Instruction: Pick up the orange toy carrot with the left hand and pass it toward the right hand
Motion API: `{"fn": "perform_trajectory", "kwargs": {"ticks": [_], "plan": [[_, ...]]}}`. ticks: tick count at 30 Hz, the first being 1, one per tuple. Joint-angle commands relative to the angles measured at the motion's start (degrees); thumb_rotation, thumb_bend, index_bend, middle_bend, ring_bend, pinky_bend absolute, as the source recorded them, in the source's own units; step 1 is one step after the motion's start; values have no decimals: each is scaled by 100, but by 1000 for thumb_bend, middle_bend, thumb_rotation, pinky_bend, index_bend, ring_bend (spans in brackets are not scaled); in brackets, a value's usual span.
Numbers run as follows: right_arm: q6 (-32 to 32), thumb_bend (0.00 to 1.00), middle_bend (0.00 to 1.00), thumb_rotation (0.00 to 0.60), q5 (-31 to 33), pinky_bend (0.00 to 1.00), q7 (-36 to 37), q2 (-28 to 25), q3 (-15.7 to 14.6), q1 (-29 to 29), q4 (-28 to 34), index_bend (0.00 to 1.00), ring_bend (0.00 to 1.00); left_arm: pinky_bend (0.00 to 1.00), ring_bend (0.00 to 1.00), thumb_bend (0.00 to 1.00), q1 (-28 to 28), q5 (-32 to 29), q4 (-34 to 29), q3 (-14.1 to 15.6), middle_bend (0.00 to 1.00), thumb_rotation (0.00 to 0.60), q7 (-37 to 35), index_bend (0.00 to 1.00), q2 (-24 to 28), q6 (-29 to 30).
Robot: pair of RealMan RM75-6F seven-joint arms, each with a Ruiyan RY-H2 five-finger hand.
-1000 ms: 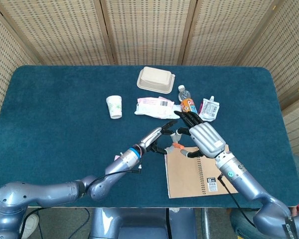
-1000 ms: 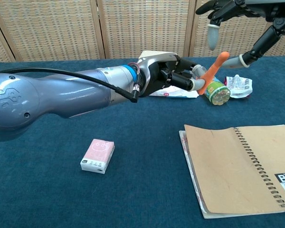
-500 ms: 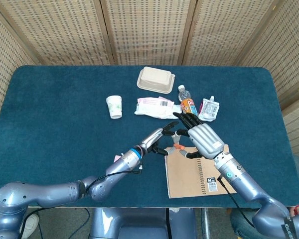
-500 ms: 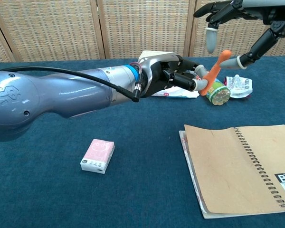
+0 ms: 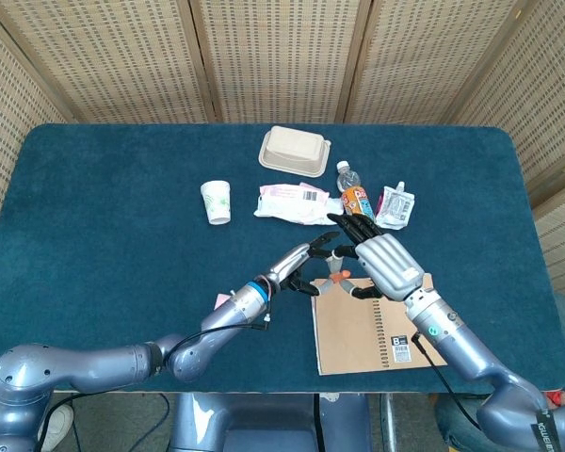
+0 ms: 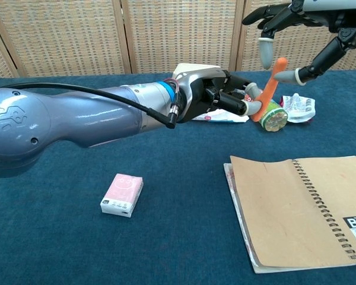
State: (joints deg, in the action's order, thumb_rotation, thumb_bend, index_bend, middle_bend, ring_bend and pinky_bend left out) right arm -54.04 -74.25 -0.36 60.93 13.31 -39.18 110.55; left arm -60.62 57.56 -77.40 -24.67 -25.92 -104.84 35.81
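The orange toy carrot [image 6: 269,86] is in the air above the table, tilted with its tip up. My left hand [image 6: 216,98] pinches its lower end between the fingertips [image 6: 253,105]. The carrot's tip stands between the spread fingers [image 6: 264,46] and the thumb of my right hand [image 6: 302,21], which hangs above it with nothing gripped. In the head view the left hand [image 5: 304,262] and the right hand [image 5: 384,260] meet over the notebook's top edge. Only a small piece of the carrot [image 5: 338,276] shows between them there.
A brown spiral notebook [image 6: 302,208] lies under the hands at the front right. A pink pack [image 6: 122,194] sits near the front. Behind the hands are a lying bottle [image 5: 356,196], a white pouch [image 5: 395,205], a flat packet [image 5: 287,201], a paper cup [image 5: 217,201] and a beige tray [image 5: 295,151].
The carrot stands slightly more upright in the left hand, and its tip now reaches higher between the right hand's fingers and thumb. The right hand has barely shifted.
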Motion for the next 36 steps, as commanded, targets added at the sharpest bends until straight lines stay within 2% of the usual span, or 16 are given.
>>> {"fn": "perform_trajectory", "kwargs": {"ticks": [1,10,20,36], "plan": [[22,514,101,600,2,0,4,-7,-15,-9,1,557,0,0,0,473,3,-2,-6,-3,0,600,12,605,4,7],[21,553,125,600,-43,0,-76,33,-75,-43,-33,600,0,0,0,473,30,-20,-56,-8,0,600,36,604,21,9],[-106,562,111,600,-245,0,-301,72,-140,-55,-180,500,0,0,0,473,36,-31,-78,-2,0,600,89,604,22,5],[-238,562,111,600,-343,0,-607,131,-219,-48,-301,520,0,0,0,473,53,-42,-153,-11,0,600,125,604,50,13]]}}
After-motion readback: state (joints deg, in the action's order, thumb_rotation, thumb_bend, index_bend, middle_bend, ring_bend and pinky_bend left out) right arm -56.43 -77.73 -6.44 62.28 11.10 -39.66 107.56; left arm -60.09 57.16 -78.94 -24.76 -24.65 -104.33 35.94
